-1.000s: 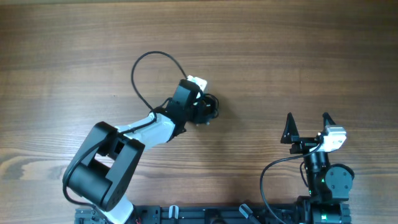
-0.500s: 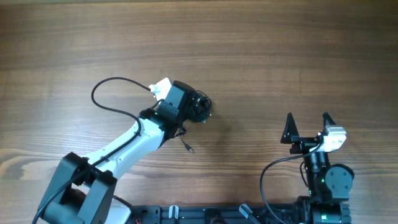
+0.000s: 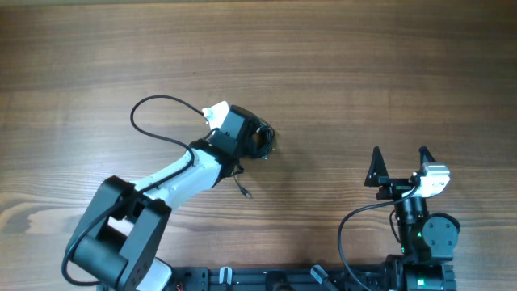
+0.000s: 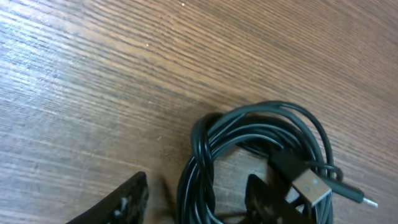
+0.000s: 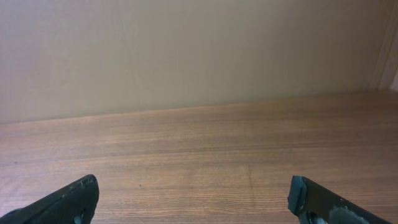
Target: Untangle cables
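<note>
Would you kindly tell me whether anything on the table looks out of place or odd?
The cables are wound into one tangled coil at the left claw, with a plug lying across the loops. Nothing looks damaged or spilled.

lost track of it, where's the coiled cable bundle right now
Overhead, the cable bundle sits just left of table centre, at the left tool, far from the right tool.
</note>
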Available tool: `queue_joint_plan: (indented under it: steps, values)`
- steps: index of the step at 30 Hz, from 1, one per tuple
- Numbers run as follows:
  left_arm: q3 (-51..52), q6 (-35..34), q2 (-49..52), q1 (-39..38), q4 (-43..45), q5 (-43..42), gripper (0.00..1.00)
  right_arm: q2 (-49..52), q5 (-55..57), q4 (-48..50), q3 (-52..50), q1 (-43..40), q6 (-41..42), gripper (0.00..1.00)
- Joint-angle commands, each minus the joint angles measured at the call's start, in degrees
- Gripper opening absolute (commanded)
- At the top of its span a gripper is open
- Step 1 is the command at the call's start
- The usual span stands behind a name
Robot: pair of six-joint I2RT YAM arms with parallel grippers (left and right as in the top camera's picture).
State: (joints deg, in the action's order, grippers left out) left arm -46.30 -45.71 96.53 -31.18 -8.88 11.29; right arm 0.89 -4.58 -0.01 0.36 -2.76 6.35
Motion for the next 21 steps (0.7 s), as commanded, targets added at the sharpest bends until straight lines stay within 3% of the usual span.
queue_joint_plan:
  steps: [1,5,13,16,21]
  values:
    - [-0.2,0.3,1.6,-0.1,0.6,0.1,0.47,-0.5,0.7,0.2,-0.1,0.3,-0.3,1.00]
    - [-0.2,0.3,2.6,-0.1,0.6,0.1,0.46,-0.5,0.7,0.2,-0.1,0.3,-0.3,1.00]
    - [-0.2,3.6,4.3,-0.1,0.6,2.1,0.25,-0.5,0.7,0.2,-0.1,0.3,-0.3,1.00]
    - [-0.2,3.6,5.3,0.0,0.6,2.1,0.04,-0.5,0.7,0.2,-0.1,0.3,-0.3,1.00]
    - [-0.2,5.0,0.9,0.3,0.2,3.6,0.04,-0.5,0.7,0.2,-0.1,0.3,-0.3,1.00]
